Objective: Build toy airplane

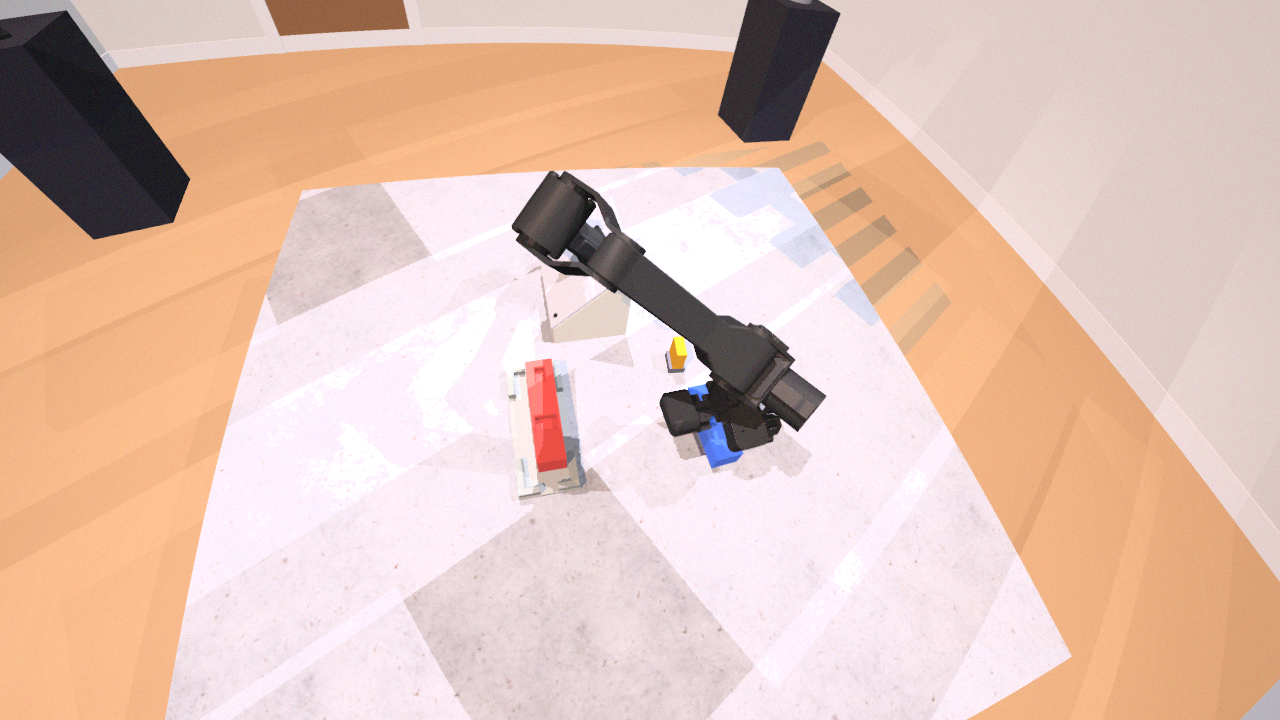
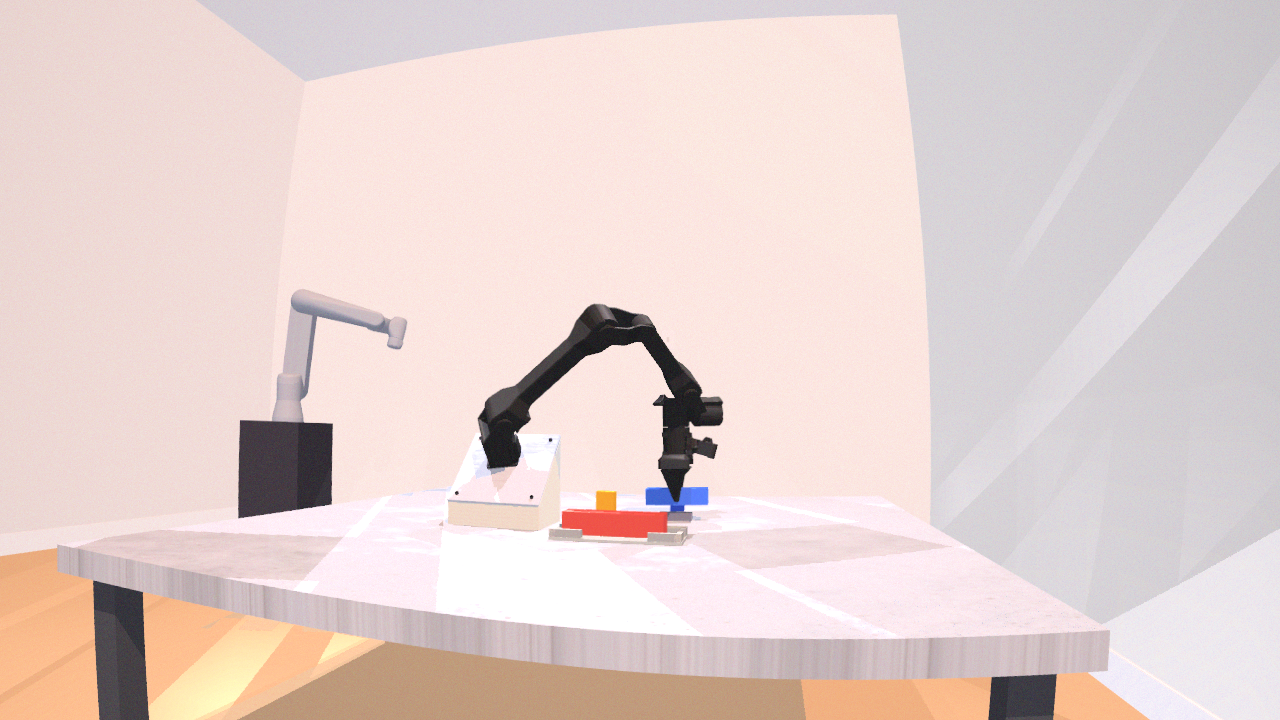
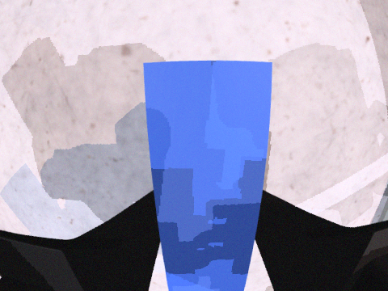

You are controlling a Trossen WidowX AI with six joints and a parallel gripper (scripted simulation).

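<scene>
My gripper point(image 1: 711, 414) point(image 2: 675, 497) point(image 3: 205, 193) is shut on the blue wing point(image 1: 721, 449) point(image 2: 696, 495) point(image 3: 182, 133), with a finger on each long side. The wing is level, just above its grey holder point(image 2: 682, 516), with its tab showing below it in the exterior view. The red fuselage point(image 1: 546, 438) point(image 2: 614, 522) lies lengthwise in the pale cradle point(image 1: 521, 447) point(image 2: 671, 537), left of my gripper in the top view. Its sockets face up. The orange-yellow tail fin point(image 1: 678, 352) point(image 2: 605, 499) stands upright in a small dark holder point(image 1: 675, 370) behind the wing.
A cream wedge-shaped block point(image 1: 590, 320) point(image 2: 501, 514) stands behind the cradle, under the arm in the top view. Dark pedestals point(image 1: 80, 125) point(image 1: 778, 71) stand beyond the table. A grey arm point(image 2: 344, 308) stands on a pedestal point(image 2: 284, 467) in the background.
</scene>
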